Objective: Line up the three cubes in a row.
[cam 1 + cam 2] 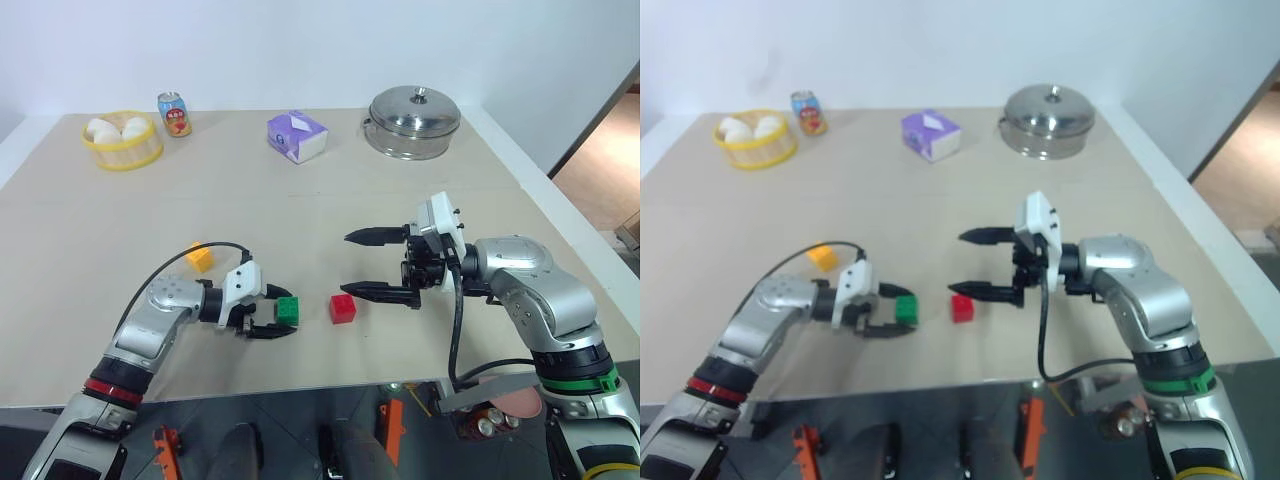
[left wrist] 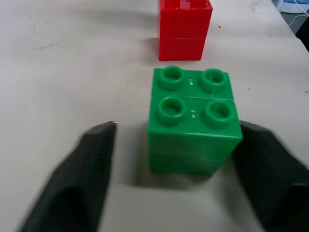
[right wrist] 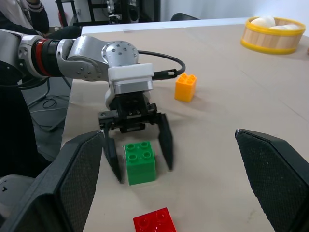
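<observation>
The green cube [image 1: 288, 309] rests on the table between the spread fingers of my left gripper [image 1: 288, 312], which is open. In the left wrist view one finger [image 2: 77, 179] stands clear of the green cube [image 2: 193, 121] and the other [image 2: 270, 174] is close beside it. The red cube [image 1: 343, 308] sits just right of the green one, a small gap between them. The yellow cube [image 1: 201, 257] lies apart, farther back on the left. My right gripper [image 1: 346, 263] hovers open above and right of the red cube, holding nothing.
Along the back of the table stand a yellow basket [image 1: 122, 140] with white round things, a drink can [image 1: 174, 114], a purple-and-white tissue pack [image 1: 298, 136] and a lidded steel pot [image 1: 413, 122]. The table's front edge [image 1: 330, 385] runs just below the cubes.
</observation>
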### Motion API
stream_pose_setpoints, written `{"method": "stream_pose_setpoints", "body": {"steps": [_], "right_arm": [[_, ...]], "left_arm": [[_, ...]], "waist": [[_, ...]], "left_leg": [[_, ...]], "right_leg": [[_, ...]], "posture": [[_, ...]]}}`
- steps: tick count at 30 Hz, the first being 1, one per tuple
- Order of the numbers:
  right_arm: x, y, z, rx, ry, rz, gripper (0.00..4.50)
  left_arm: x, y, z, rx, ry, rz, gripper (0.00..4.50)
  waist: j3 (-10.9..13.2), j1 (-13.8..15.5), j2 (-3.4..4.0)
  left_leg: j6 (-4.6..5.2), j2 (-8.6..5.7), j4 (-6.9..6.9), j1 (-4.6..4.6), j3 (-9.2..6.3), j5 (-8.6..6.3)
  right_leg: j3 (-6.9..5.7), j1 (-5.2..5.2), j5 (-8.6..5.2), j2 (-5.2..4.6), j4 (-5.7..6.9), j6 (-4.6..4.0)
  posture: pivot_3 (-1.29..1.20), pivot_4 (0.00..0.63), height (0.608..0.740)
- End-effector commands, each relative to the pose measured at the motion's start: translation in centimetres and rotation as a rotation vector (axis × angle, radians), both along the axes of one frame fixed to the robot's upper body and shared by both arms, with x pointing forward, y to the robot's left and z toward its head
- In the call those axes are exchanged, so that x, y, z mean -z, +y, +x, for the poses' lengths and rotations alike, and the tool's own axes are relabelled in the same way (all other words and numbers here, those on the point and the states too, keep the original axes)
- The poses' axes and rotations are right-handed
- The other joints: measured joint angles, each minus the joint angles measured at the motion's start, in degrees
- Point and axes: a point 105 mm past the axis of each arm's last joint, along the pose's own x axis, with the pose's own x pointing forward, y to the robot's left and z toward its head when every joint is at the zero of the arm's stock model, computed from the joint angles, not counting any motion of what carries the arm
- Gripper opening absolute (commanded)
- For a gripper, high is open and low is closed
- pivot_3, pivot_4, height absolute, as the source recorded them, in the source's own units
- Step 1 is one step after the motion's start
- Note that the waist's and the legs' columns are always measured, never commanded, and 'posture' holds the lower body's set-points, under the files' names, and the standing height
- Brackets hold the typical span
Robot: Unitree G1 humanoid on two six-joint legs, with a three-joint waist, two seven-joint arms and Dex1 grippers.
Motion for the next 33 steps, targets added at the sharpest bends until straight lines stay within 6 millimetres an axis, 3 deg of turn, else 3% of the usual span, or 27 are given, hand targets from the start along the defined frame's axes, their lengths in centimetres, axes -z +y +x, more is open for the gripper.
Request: {"method": "stream_pose_setpoints", "body": {"steps": [1, 7, 12, 15, 18, 22, 26, 33], "right_arm": [[-1.3, -0.1, -0.5, -0.007, -0.049, 0.025, 4.50], [-1.2, -0.2, -0.8, -0.014, -0.039, 0.025, 4.50], [-1.6, -0.2, -1.3, -0.022, -0.032, 0.056, 4.50], [-2.5, 0.5, -1.3, -0.028, -0.043, 0.120, 4.50], [-2.9, 1.6, -1.5, -0.059, -0.041, 0.151, 4.50], [-2.6, 3.1, -1.4, -0.107, -0.036, 0.151, 4.50], [-2.5, 4.2, -0.9, -0.136, -0.042, 0.148, 4.50], [-2.4, 4.9, -0.5, -0.159, -0.067, 0.128, 4.50]], "left_arm": [[-1.0, -0.2, 0.2, 0.018, -0.033, -0.017, 4.45], [-2.1, -0.3, 0.2, 0.009, -0.030, -0.066, 4.45], [-7.5, 0.7, 0.3, -0.103, -0.033, -0.303, 4.45], [-10.6, 3.7, 1.3, -0.287, -0.106, -0.416, 4.45], [-11.8, 7.8, 2.5, -0.479, -0.201, -0.418, 4.45], [-11.0, 11.6, 3.2, -0.599, -0.202, -0.349, 4.45], [-9.6, 13.8, 4.0, -0.667, -0.187, -0.290, 4.45], [-6.6, 14.7, 5.3, -0.709, -0.129, -0.236, 4.45]], "waist": [[0.0, 0.0, 0.00], [0.0, 0.0, 0.00], [0.0, -0.1, -0.03], [0.0, -0.1, -0.03], [0.0, -0.3, -0.03], [0.0, -0.2, -0.02], [0.0, 0.0, -0.03], [0.0, 0.2, -0.03]], "left_leg": [[0.00, 0.00, 0.00, 0.00, 0.00, 0.00], [0.00, 0.00, -0.01, 0.00, -0.01, 0.00], [0.00, 0.01, 0.00, -0.04, -0.03, 0.00], [0.00, 0.03, -0.03, 0.00, -0.04, 0.00], [0.00, 0.09, -0.09, 0.07, -0.11, 0.00], [0.00, 0.08, -0.18, 0.13, -0.16, 0.00], [0.00, 0.05, -0.17, 0.08, -0.11, 0.00], [-0.02, -0.03, -0.18, -0.04, -0.06, -0.01]], "right_leg": [[0.00, 0.00, 0.00, 0.00, 0.00, 0.00], [-0.01, 0.00, 0.00, 0.00, 0.00, 0.00], [-0.01, -0.02, 0.01, 0.00, 0.00, 0.02], [-0.02, -0.02, 0.01, 0.03, 0.00, 0.03], [-0.04, 0.01, 0.01, 0.11, 0.00, 0.03], [-0.04, 0.01, 0.01, 0.17, 0.00, 0.00], [-0.05, -0.01, -0.01, 0.09, -0.01, -0.03], [-0.08, -0.07, -0.06, -0.06, -0.05, -0.01]], "posture": [[0.00, 0.150, 0.740], [0.00, 0.150, 0.740], [0.00, 0.150, 0.740], [0.00, 0.150, 0.740], [0.00, 0.150, 0.740], [0.00, 0.150, 0.740], [0.00, 0.150, 0.740], [0.00, 0.150, 0.740]]}}
